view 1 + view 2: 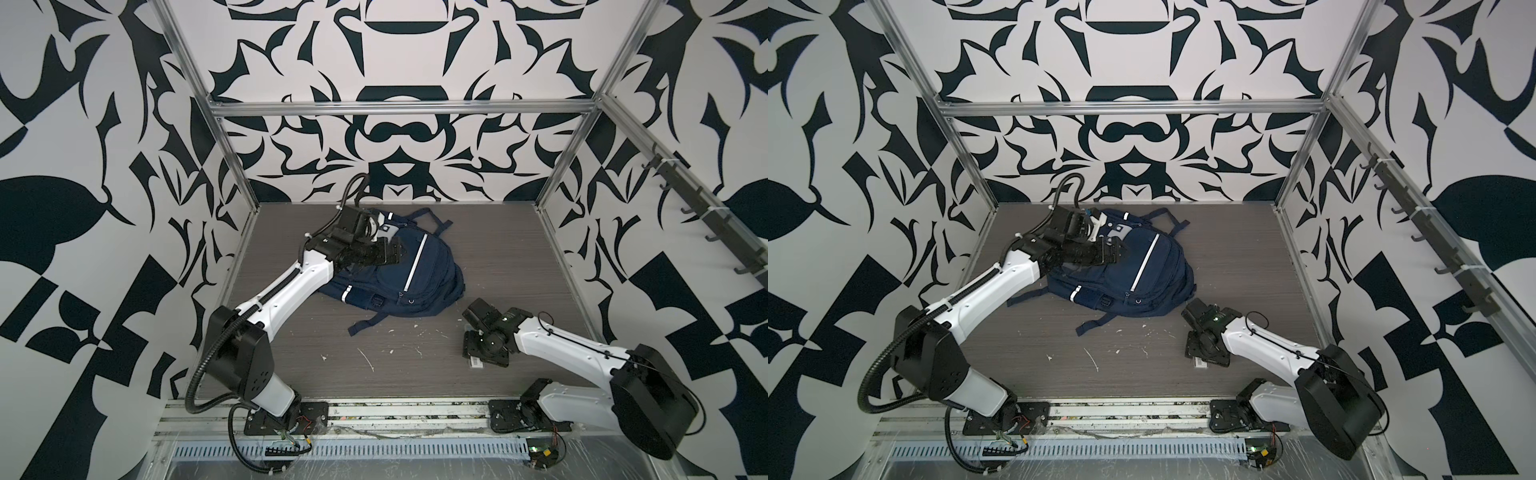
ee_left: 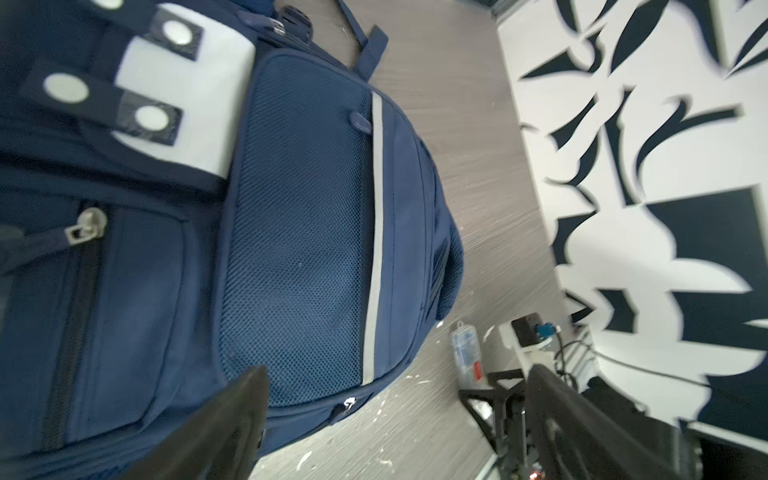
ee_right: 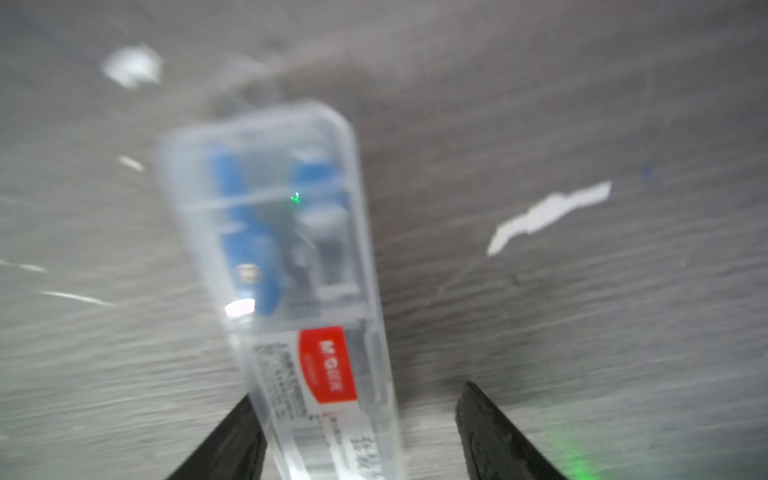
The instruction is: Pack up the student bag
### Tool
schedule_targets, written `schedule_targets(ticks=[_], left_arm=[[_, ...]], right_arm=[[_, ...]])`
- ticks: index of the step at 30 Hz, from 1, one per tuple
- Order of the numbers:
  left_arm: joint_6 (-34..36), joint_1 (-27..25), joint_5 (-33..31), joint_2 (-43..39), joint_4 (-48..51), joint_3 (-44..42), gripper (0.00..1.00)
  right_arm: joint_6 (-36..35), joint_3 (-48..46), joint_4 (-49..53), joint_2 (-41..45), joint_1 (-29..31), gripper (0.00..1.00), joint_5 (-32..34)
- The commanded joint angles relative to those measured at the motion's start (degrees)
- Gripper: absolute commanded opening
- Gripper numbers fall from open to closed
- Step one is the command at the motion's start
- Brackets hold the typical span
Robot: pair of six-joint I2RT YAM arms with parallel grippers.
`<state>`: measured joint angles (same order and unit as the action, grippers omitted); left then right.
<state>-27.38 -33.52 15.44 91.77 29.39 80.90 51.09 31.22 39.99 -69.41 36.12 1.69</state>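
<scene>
large navy-blue fabric student bag (image 1: 436,270) w/ white reflective stripes lies flat, front side up, on the grey wood-grain tabletop (image 1: 332,382). in both top views it sits toward the back, abt mid-width, w/ dark straps trailing to the back & the front.

left gripper (image 2: 397,374) is above the bag's front, nr the pale patch w/ round studs. its black fingers (image 2: 232,415) are spread wide w/ nothing btwn them. can't tell if it touches the fabric.

right gripper (image 3: 357,392) is low over the table at front right, apart from the bag. it points down at a small clear plastic case (image 3: 282,249) w/ blue contents & a red label. jaws apart: the case lies btwn them, close to one finger, w/ a clear gap to the other, so not clamped. that wrist view is blurred. white flecks (image 1: 368,357) dot the tabletop in front of the bag.
</scene>
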Motion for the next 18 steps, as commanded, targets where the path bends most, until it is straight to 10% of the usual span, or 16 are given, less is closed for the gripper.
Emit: schedule_targets(ticks=[1, 18], left_arm=[[6.2, -3.1, -5.3, 4.6, 12.1, 5.7, 0.93], [7.4, -4.3, 2.7, 21.4, 3.3, 13.9, 0.56]], right_arm=[[1.3, -0.7, -0.2, -0.9, 0.3, 0.69, -0.5], [0.9, -4.9, -5.4, 5.8, 0.1, 0.21, -1.3]])
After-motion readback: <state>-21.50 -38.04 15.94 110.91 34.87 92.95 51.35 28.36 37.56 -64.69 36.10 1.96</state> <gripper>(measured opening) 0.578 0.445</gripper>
